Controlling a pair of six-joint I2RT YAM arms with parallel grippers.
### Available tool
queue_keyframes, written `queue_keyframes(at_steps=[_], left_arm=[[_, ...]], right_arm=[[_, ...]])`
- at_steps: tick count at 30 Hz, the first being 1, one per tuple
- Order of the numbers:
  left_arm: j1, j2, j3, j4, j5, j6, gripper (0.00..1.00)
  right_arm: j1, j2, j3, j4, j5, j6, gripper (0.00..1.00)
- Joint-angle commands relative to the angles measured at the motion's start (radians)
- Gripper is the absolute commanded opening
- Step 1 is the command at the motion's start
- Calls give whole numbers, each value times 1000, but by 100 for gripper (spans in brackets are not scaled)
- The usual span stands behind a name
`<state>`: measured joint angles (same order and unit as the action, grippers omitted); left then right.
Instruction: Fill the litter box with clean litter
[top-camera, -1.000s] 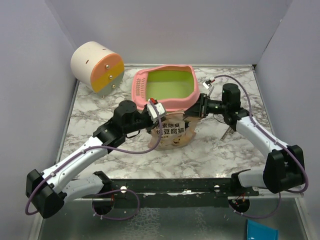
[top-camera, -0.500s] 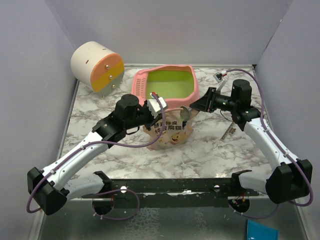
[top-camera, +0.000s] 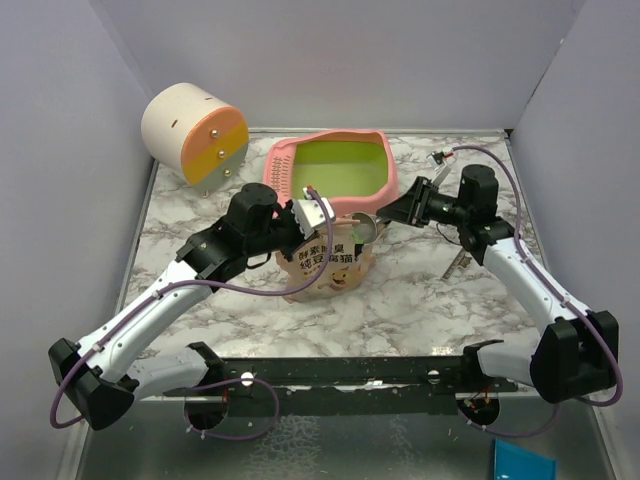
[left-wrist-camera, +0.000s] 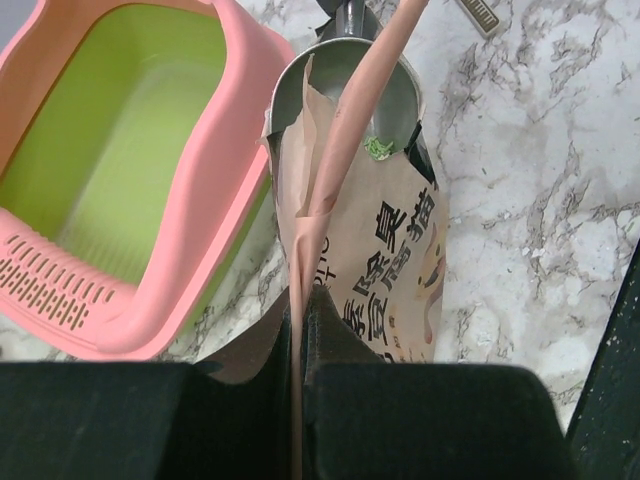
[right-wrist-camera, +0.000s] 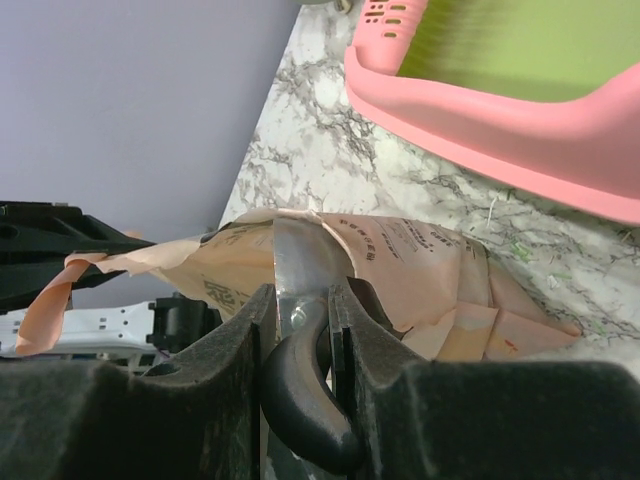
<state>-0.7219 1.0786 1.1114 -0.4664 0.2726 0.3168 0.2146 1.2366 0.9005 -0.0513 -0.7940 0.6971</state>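
The pink litter box (top-camera: 330, 205) with its lime-green basin (top-camera: 340, 165) stands at the table's back middle, and no litter shows in it. It also appears in the left wrist view (left-wrist-camera: 215, 170) and right wrist view (right-wrist-camera: 520, 115). My left gripper (top-camera: 303, 222) is shut on the top edge of the beige cat-printed pouch (top-camera: 325, 268), seen edge-on in its wrist view (left-wrist-camera: 300, 300). My right gripper (top-camera: 402, 210) is shut on the black handle of the metal scoop (top-camera: 363, 228), whose bowl (left-wrist-camera: 345, 85) sits in the pouch mouth. A few clean litter granules (left-wrist-camera: 379, 147) lie at the scoop's lip.
A cream-and-orange cylinder (top-camera: 195, 132) lies at the back left. A small grey tool (top-camera: 456, 263) lies on the marble to the right. Stray granules (right-wrist-camera: 520, 245) are scattered on the table beside the box. Grey walls close in on both sides.
My left gripper has barely moved, and the pouch sits only slightly further left. My right gripper has moved slightly toward the back, and the scoop is still at the pouch mouth.
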Motion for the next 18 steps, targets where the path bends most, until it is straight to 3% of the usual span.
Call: queue_keyframes(at_steps=[1, 8, 13, 18], left_arm=[[3, -75, 65, 118, 16, 67, 0], [3, -135, -11, 177, -3, 72, 1], [3, -156, -39, 206, 7, 43, 17], [3, -166, -43, 208, 2, 44, 18]], right_arm=[[-5, 8, -33, 150, -18, 116, 1], [-11, 21, -62, 234, -11, 190, 1], [-42, 13, -53, 243, -7, 220, 1], [-99, 10, -70, 285, -49, 276, 1]])
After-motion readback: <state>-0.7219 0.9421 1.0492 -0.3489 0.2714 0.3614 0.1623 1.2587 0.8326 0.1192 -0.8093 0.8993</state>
